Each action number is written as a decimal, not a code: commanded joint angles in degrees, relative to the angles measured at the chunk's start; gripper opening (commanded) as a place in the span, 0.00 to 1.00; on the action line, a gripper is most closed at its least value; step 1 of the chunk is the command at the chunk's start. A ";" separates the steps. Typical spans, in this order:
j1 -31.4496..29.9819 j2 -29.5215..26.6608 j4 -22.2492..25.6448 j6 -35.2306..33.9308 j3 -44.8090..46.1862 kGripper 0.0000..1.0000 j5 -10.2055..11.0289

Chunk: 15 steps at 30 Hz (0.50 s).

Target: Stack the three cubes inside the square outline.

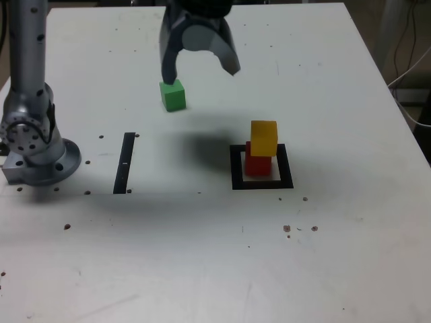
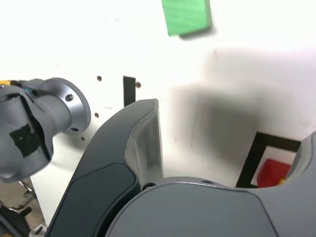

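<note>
Two of the three cubes are stacked: the yellow cube [image 1: 264,138] sits on the red cube [image 1: 258,163], which stands inside the square outline [image 1: 285,183]. The green cube [image 1: 174,97] is the one left to place; it lies alone on the bench [image 1: 168,269], nearer the far edge than the outline is, and towards the exterior view's left. The stack is well in from the bench's corners.

The jaws [image 1: 201,70] are wide apart with nothing between them, up above the bench. By my reckoning the job is about two thirds through; what remains is to pick up the green cube and set it on the yellow one, where a careless nudge could topple the pair.

Counted up, there are three cubes, one of each colour, one square outline, one black strip [image 1: 124,163] and one arm with one pair of jaws.
</note>
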 commanded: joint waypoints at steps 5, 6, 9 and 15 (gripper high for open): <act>5.49 -1.62 -2.08 1.64 5.42 0.99 0.64; 6.43 -1.69 -2.72 2.00 6.31 0.99 0.66; 9.29 -1.69 -4.85 3.08 8.92 0.99 0.65; 14.51 -1.08 -8.92 5.72 12.68 0.99 0.26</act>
